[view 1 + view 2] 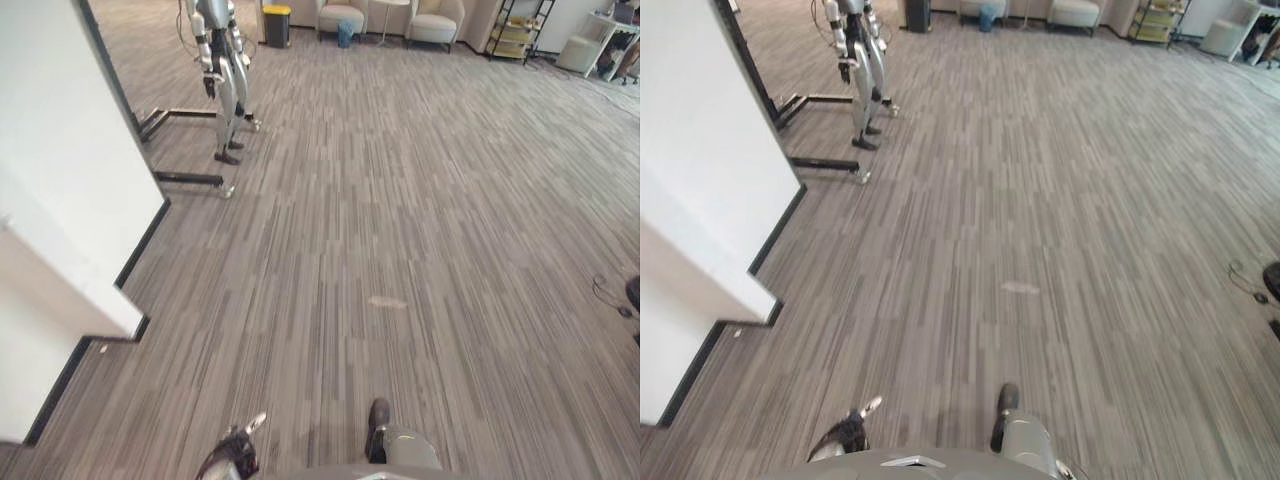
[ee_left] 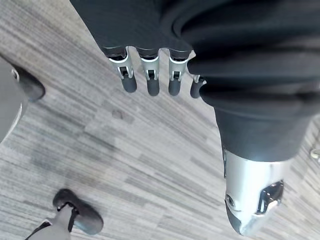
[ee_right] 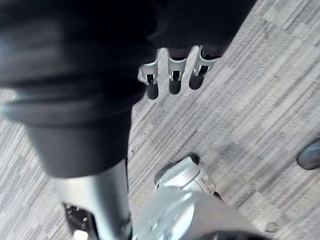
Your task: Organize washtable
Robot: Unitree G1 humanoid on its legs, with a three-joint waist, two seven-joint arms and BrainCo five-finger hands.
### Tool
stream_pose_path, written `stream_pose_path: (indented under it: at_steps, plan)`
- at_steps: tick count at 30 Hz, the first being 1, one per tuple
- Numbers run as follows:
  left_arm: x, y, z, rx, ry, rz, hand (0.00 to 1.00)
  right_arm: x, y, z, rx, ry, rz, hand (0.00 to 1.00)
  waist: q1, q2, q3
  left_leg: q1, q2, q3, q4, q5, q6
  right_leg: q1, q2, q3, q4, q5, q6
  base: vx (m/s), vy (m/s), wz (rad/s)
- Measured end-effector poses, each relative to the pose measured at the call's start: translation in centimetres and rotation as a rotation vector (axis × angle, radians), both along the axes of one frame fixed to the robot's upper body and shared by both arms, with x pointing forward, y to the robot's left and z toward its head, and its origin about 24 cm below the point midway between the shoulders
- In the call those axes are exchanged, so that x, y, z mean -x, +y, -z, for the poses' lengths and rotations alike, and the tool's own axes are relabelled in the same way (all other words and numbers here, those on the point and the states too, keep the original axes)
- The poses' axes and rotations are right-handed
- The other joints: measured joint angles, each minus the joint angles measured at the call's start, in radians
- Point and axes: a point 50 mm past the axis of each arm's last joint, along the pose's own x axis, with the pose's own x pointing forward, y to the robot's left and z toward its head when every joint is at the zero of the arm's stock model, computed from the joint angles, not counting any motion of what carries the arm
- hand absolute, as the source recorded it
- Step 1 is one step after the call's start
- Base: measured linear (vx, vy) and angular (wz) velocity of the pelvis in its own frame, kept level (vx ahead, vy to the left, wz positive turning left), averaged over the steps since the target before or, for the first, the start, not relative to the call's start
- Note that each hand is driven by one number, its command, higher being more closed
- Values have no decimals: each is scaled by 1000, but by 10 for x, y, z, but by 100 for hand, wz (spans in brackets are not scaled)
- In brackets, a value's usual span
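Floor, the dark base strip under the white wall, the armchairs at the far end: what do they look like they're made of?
Floor: probably carpet tile or woven vinyl, matte, judging by the grey streaked strips with no glare.
Base strip: dark, smooth skirting, maybe plastic or painted wood; the look leaves it open.
Armchairs: pale padded upholstery, fabric or leatherette; too far off to tell which.

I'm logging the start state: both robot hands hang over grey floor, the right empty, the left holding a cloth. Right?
No: the left robot hand holds nothing, as the left wrist view shows, its fingers straight over the floor. The right robot hand is empty, as you said.
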Motion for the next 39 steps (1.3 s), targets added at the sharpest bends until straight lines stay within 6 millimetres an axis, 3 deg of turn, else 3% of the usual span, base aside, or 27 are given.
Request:
stream_pose_path:
  at_steps: [1, 2, 3, 4, 5, 6, 7, 9, 10, 11, 12, 13, 14, 15, 16, 17, 18, 20, 22, 24, 25, 26, 27, 28, 32, 39]
  plan:
    - [8, -7, 3, 27, 18, -42, 0, -1, -12, -3, 32, -8, 15, 0, 4, 41, -17, -109, 30, -9, 262, 107, -66, 30, 43, -28, 32, -28, -14, 360, -338, -5]
    - [14, -9, 4, 41, 27, -71, 0, -11, -15, -4, 43, -30, -9, 0, 24, 55, -9, -204, 37, 21, 463, 374, -79, 88, 68, -15, 29, -75, -26, 256, -259, -14]
    - [12, -9, 3, 39, 22, -68, 0, -20, -17, -5, 50, -51, -22, 0, 38, 50, 7, -246, 48, 35, 538, 442, -89, 128, 75, -12, 13, -92, -35, 69, -93, -12]
    - [6, -6, 2, 32, 10, -49, 0, -32, -16, -5, 48, -76, -36, 0, 50, 53, 23, -333, 55, 76, 655, 339, -38, 220, 87, -10, -27, -120, -51, -98, 39, 7]
    - [4, 0, 1, 14, -5, -37, 0, -46, -15, -6, 46, -104, -55, 0, 62, 35, 36, -407, 29, 105, 656, 246, -28, 310, 76, -5, -73, -140, -58, -164, 93, 11]
    - [4, 5, 0, 1, -8, -29, 0, -55, -14, -7, 46, -120, -66, 0, 70, 20, 40, -439, 7, 119, 613, 208, -29, 350, 63, 0, -94, -153, -55, -321, 167, -4]
    - [8, 12, -1, -20, 5, -8, 0, -74, -11, -9, 44, -165, -89, 0, 86, -3, 46, -502, -26, 160, 467, 164, -24, 412, 39, 16, -125, -180, -40, -503, 233, -29]
    - [28, 13, 2, -21, 54, -12, 0, -101, -12, -16, 61, -237, -112, 0, 100, 3, 46, -537, -37, 202, 73, 193, -30, 470, 29, 36, -147, -244, -12, -564, 282, -34]
    - [42, 10, 4, -12, 92, -19, 0, -117, -16, -22, 88, -282, -139, 0, 104, 35, 46, -550, -20, 194, -174, 263, -48, 522, 52, 42, -163, -287, -5, -165, 226, -34]
    - [62, 8, 7, 4, 153, -30, 0, -119, -12, -22, 86, -282, -170, 0, 125, 30, 37, -559, -24, 191, -146, 353, -32, 562, 48, 60, -159, -335, 2, 114, 153, -40]
    - [75, 6, 8, 12, 192, -41, 0, -119, -6, -20, 74, -281, -190, 0, 136, 8, 22, -562, -39, 206, -124, 377, -7, 568, 30, 73, -152, -360, 4, 640, -39, -62]
    - [95, 8, 7, 11, 245, -73, 0, -117, 6, -18, 48, -276, -214, 0, 145, -32, -11, -568, -61, 239, -103, 381, 18, 555, -3, 107, -97, -389, 16, 666, -95, -45]
    - [99, 8, 8, 13, 260, -87, 0, -117, 10, -17, 39, -277, -215, 0, 143, -56, -21, -564, -76, 249, -96, 358, 44, 528, -23, 118, -31, -391, 20, 795, -91, -26]
    - [101, 11, 7, 6, 270, -93, 0, -116, 13, -16, 30, -276, -211, 0, 140, -65, -19, -532, -95, 247, -106, 333, 51, 457, -46, 144, 154, -357, 65, 686, 19, 17]
    - [97, 12, 7, 3, 267, -64, 0, -108, 14, -14, 24, -259, -195, 0, 139, -69, -12, -474, -118, 239, -129, 317, 74, 384, -58, 190, 369, -267, 142, 617, 41, 31]
    - [94, 14, 7, -5, 262, -46, 0, -104, 14, -12, 21, -248, -192, 0, 139, -70, -9, -439, -129, 233, -142, 307, 79, 351, -64, 209, 471, -233, 173, 512, 44, 49]
    - [85, 19, 6, -20, 239, -37, 0, -93, 13, -10, 20, -224, -186, 0, 132, -60, -1, -357, -144, 212, -158, 289, 85, 309, -84, 199, 637, -194, 178, 380, -1, 62]
    - [61, 19, 5, -35, 168, 9, 0, -77, 11, -7, 15, -188, -177, 0, 109, -38, 5, -216, -149, 172, -232, 287, 86, 264, -118, 119, 737, -233, 116, 231, -2, 62]
    - [31, 16, 2, -46, 86, 68, 0, -71, 6, -7, 24, -176, -134, 0, 100, -25, 14, -110, -136, 148, -325, 287, 85, 239, -126, 74, 630, -269, 67, -1, 20, 32]
    - [9, 12, -1, -53, 30, 119, 0, -68, 6, -5, 17, -167, -105, 0, 80, -26, 13, -71, -113, 117, -341, 275, 65, 225, -118, 23, 399, -285, 61, -74, 28, 38]
    - [1, 10, -2, -57, 5, 141, 0, -64, 7, -4, 10, -154, -91, 0, 74, -29, 13, -62, -100, 102, -336, 260, 45, 222, -105, 18, 224, -253, 65, -127, 36, 39]
    - [-3, 10, -3, -58, -7, 139, 0, -60, 9, -3, 0, -138, -90, 0, 69, -47, 12, -60, -100, 91, -330, 243, 32, 209, -98, 34, 94, -149, 53, -154, 20, 31]
    - [-4, 9, -3, -53, -13, 127, 0, -58, 12, -2, -5, -133, -94, 0, 67, -60, 12, -60, -104, 81, -325, 229, 30, 199, -96, 58, 52, -77, 52, -18, -119, 39]
    - [-4, 12, -4, -57, -12, 111, 0, -52, 16, -1, -16, -122, -81, 0, 60, -78, 8, -59, -106, 57, -304, 186, 24, 193, -89, 97, 51, -46, 68, 123, -228, 24]
    - [-1, 6, -2, -30, -12, 71, 0, -50, 14, -1, -11, -115, -90, 0, 61, -48, -4, -66, -37, 31, -297, 156, -15, 267, -24, 57, -98, -62, 57, 153, -238, 7]
    - [9, 1, 3, -1, 34, 75, 0, -40, 6, -1, 4, -86, -89, 0, 57, -25, -31, -56, -22, -12, -327, 157, -20, 377, 5, 11, -291, -39, 60, 59, -86, 15]
